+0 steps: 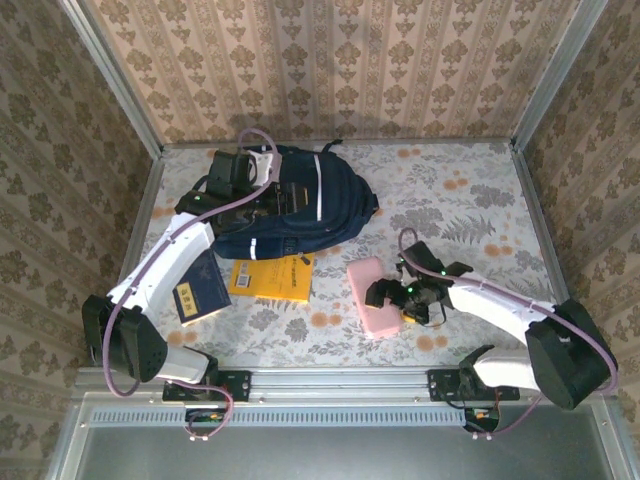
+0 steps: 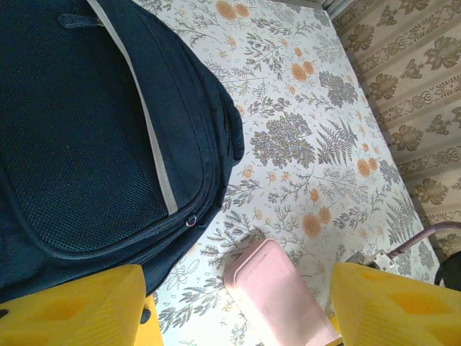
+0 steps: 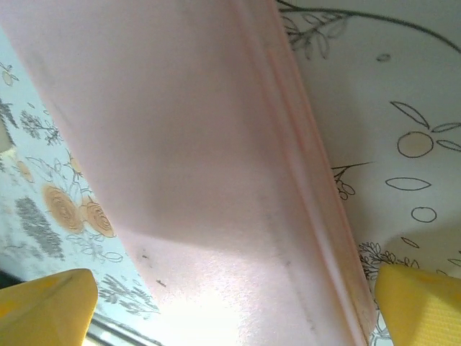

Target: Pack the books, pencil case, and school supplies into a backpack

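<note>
Right gripper (image 1: 383,298) is down low, jaws spread wide, straddling the pink box (image 1: 364,280) on the table. The box's long axis runs eleven to five. The backpack (image 1: 300,215) waits at ten o'clock, with the left gripper (image 1: 243,168) splayed over it.

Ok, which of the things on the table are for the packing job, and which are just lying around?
For the job:
- backpack
- yellow book
- navy book
- pink box

Just part of the setup:
- floral table cover
- patterned walls
- metal rail at the near edge
</note>
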Tool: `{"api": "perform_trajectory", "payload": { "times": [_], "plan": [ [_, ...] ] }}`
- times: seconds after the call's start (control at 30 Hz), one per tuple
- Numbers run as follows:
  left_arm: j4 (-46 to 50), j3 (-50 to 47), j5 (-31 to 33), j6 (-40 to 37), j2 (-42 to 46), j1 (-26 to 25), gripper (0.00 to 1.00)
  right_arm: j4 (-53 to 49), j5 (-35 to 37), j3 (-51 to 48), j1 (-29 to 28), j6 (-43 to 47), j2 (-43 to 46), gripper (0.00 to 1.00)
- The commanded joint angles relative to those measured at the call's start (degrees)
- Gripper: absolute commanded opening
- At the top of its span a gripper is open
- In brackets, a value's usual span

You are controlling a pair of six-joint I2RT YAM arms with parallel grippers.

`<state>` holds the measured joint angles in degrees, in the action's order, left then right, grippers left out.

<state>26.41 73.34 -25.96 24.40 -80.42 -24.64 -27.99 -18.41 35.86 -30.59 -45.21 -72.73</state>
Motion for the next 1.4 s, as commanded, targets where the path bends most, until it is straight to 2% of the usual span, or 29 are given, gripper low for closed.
{"api": "perform_trajectory", "payload": {
  "times": [0.0,0.23,0.5,0.9,1.2,1.37],
  "plan": [
    [-1.27,-0.92,-1.1,0.49,-0.19,0.65,0.69,-10.68,13.47,5.73,-2.93,1.11,-0.85,1.0],
    [-1.28,-0.91,-1.29,0.47,-0.36,0.79,0.69,-17.47,19.37,16.16,-10.06,3.22,-12.0,1.0],
    [-1.6,-1.0,-1.98,0.8,-0.93,0.91,0.69,-19.83,17.68,20.93,-10.98,11.57,-18.68,1.0],
    [-1.96,-1.18,-2.77,1.23,-1.56,1.08,0.69,-17.78,15.24,21.23,-11.84,10.07,-22.08,1.0],
    [-1.97,-1.36,-2.87,1.29,-2.02,1.09,0.69,-15.39,17.77,19.3,-12.11,7.62,-23.91,1.0],
    [-1.97,-1.09,-4.05,1.86,-3.33,0.99,0.7,-15.08,18.41,19.13,-12.12,8.36,-21.49,0.9]
  ]
}}
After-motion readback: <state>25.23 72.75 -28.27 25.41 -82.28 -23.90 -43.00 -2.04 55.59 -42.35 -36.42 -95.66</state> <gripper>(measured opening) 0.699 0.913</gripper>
